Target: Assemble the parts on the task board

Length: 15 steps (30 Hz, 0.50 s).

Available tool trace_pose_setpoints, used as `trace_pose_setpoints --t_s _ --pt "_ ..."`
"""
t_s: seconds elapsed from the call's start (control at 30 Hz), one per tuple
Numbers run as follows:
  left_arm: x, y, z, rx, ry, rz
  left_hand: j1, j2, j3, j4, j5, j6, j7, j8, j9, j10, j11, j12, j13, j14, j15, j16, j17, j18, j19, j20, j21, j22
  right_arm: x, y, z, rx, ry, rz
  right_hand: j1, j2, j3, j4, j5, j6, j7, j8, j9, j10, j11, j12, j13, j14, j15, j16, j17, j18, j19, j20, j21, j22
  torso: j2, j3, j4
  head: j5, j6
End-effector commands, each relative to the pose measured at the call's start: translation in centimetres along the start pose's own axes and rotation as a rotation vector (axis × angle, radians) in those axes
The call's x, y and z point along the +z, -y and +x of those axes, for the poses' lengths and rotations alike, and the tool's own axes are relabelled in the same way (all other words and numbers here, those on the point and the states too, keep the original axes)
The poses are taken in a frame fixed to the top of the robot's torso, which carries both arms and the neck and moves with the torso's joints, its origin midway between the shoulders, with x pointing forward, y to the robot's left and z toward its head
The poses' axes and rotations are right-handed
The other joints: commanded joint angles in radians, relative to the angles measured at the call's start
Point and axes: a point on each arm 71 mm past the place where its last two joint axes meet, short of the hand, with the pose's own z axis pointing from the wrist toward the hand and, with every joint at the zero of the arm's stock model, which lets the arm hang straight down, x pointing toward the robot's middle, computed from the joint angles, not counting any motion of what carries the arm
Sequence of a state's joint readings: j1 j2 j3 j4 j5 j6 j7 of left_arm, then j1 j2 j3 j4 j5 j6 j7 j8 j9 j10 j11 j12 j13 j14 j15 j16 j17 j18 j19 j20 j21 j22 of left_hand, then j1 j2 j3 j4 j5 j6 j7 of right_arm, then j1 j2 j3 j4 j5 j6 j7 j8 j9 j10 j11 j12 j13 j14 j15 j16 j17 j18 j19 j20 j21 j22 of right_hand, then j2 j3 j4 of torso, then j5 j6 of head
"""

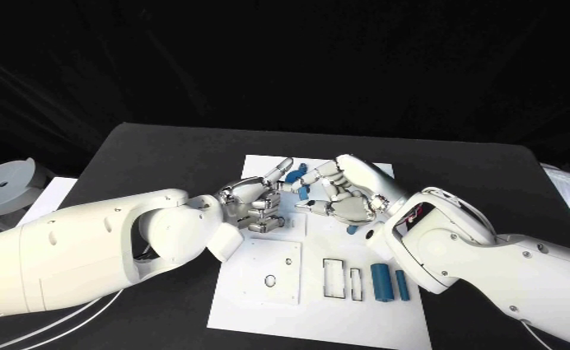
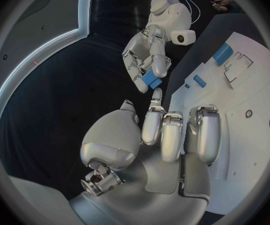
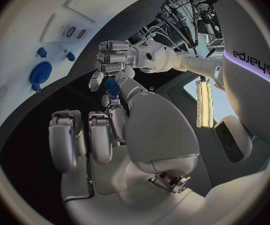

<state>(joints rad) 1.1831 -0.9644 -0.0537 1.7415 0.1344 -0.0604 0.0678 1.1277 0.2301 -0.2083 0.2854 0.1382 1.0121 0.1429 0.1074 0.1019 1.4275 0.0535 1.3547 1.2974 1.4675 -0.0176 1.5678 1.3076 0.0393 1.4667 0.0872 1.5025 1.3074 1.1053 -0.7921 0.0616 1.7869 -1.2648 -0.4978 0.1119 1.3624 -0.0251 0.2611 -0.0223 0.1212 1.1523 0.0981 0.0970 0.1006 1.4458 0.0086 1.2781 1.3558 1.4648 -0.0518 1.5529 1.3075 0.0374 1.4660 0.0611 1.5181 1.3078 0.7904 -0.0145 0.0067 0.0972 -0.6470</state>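
Big black worktop with the white task board sitting in the middle of it. Both white arms reach in over the far part of the board and the hands meet up close there, almost fingertip to fingertip.

The right hand has a small blue part pinched between thumb and finger; it's lifted off the board, and the left wrist view shows it clearly. The left hand has its fingers curled in toward the palm; a blue bit sits right at its fingertips, but I can't tell if it's really holding it or just next to it.

Down on the near side of the board, two blue cylinders lie side by side just beside a pair of rectangular slots. There's also a blue gear-shaped part lying on the board in the right wrist view.
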Motion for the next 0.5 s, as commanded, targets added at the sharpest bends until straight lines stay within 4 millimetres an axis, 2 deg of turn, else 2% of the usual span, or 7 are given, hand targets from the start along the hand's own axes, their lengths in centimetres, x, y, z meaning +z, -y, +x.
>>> trace_pose_setpoints --t_s 0.03,0.3,0.5 --pt "-0.1 0.1 -0.4 0.007 0.022 0.007 0.01 -0.003 -0.006 -0.002 0.006 -0.008 0.0 -0.004 -0.001 -0.004 0.006 -0.002 0.001 0.103 0.008 0.003 0.263 -0.008 0.038 0.008 0.006 0.118 0.0 0.1 0.1 -0.003 -0.006 0.001 0.008 0.015 0.006 -0.002 0.005 0.015 -0.007 0.005 0.002 0.009 0.0 -0.004 0.01 0.101 -0.005 0.005 0.242 -0.013 0.047 -0.008 0.005 0.156 0.0 -0.0003 0.0003 0.001 -0.002" --pt "-0.7 0.7 -2.7 0.012 0.09 0.035 0.01 -0.003 -0.006 -0.002 0.006 -0.009 0.001 -0.005 -0.002 -0.004 0.007 -0.002 0.002 0.103 0.009 0.003 0.263 -0.008 0.038 0.008 0.006 0.119 0.4 0.6 0.3 0.003 -0.015 0.016 0.008 0.015 0.006 -0.002 0.005 0.015 -0.007 0.005 0.002 0.01 0.0 -0.003 0.011 0.101 -0.005 0.006 0.243 -0.013 0.048 -0.008 0.005 0.156 0.0 -0.0002 0.0003 0.003 -0.004" --pt "-1.6 1.2 -4.6 0.017 0.148 0.064 0.012 -0.004 -0.006 -0.003 0.006 -0.01 0.002 -0.005 -0.002 -0.004 0.007 -0.001 0.002 0.103 0.009 0.003 0.263 -0.008 0.038 0.009 0.006 0.119 0.8 1.5 0.9 0.012 -0.028 0.039 0.008 0.016 0.007 -0.002 0.005 0.016 -0.008 0.005 0.003 0.01 0.0 -0.004 0.011 0.101 -0.005 0.006 0.243 -0.013 0.048 -0.008 0.005 0.156 -0.001 -0.0016 0.0005 0.003 -0.007"
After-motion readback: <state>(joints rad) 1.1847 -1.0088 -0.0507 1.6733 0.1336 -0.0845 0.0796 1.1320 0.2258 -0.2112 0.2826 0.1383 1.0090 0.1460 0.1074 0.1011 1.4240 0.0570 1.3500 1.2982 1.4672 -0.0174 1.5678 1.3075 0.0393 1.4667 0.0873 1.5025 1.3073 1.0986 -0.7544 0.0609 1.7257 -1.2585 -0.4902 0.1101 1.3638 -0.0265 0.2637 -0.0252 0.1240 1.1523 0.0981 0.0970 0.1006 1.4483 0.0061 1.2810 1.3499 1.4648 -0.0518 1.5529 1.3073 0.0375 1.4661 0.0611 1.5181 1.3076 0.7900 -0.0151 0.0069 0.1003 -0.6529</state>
